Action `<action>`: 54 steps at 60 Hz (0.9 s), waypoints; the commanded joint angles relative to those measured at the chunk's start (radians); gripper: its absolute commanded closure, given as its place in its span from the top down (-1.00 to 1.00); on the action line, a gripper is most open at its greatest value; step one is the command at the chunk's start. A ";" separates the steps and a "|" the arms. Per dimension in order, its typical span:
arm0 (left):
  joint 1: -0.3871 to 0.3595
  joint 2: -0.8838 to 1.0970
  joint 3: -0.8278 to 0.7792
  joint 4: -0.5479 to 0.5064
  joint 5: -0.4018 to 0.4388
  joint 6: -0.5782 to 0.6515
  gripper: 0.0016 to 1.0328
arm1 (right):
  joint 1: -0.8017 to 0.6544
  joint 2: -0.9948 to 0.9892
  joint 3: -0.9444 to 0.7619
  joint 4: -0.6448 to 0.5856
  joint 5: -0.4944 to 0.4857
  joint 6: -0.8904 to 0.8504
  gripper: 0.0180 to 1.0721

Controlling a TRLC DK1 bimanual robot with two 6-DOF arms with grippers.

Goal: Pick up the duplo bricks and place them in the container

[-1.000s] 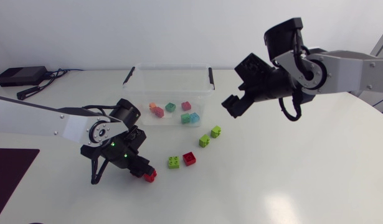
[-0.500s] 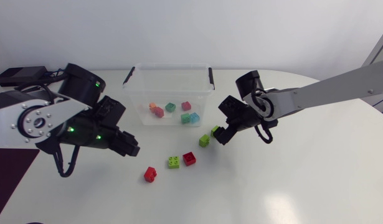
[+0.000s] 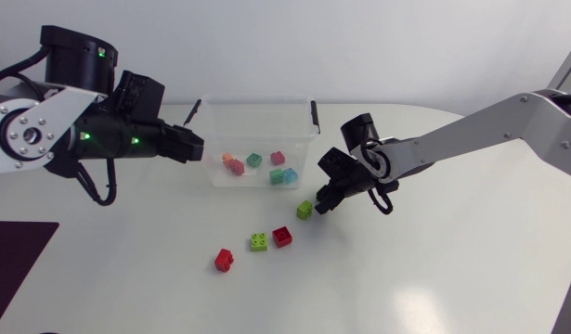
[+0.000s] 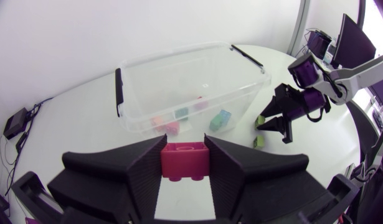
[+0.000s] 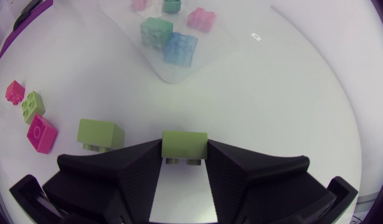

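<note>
There is a magenta brick [image 4: 185, 160], a lime brick [image 5: 185, 144] and a clear container [image 3: 253, 99] (black handles [image 4: 118, 92]).

One clear container [image 3: 255, 104] holds six bricks: one orange brick [image 3: 227, 157], one dark pink brick [image 3: 236, 166], one light pink brick [image 3: 278, 158], one green brick [image 3: 254, 160], one teal brick [image 3: 277, 175], one blue brick [image 3: 289, 174]. Four more lie on the table [image 3: 434, 269]: two red bricks [image 3: 224, 260] [image 3: 282, 236] and two light green bricks [image 3: 258, 242] [image 3: 304, 210]. There are two grippers with one brick each: the left gripper [image 4: 185, 147] has one bright pink brick [image 4: 185, 165], the right gripper [image 5: 185, 149] one pale green brick [image 5: 185, 140]
</note>
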 commanded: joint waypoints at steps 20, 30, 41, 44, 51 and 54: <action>0.041 0.333 0.251 0.234 0.013 -0.101 -0.51 | 0.030 -0.377 -0.057 -0.174 0.000 0.018 -0.67; 0.059 0.466 0.349 0.262 0.009 -0.141 0.52 | 0.073 -0.439 0.010 -0.232 0.003 0.044 -0.67; 0.072 0.386 0.285 0.291 0.010 -0.101 0.87 | 0.099 -0.400 0.167 -0.258 0.006 0.078 -0.67; 0.072 0.339 0.254 0.284 0.030 -0.079 0.87 | 0.105 -0.376 0.206 -0.260 0.009 0.083 -0.67; 0.072 0.167 0.128 0.239 0.112 0.003 0.87 | 0.113 -0.279 0.346 -0.271 0.014 0.109 -0.67; 0.067 0.096 0.072 0.184 0.147 0.071 0.87 | 0.116 -0.239 0.389 -0.271 0.021 0.110 -0.67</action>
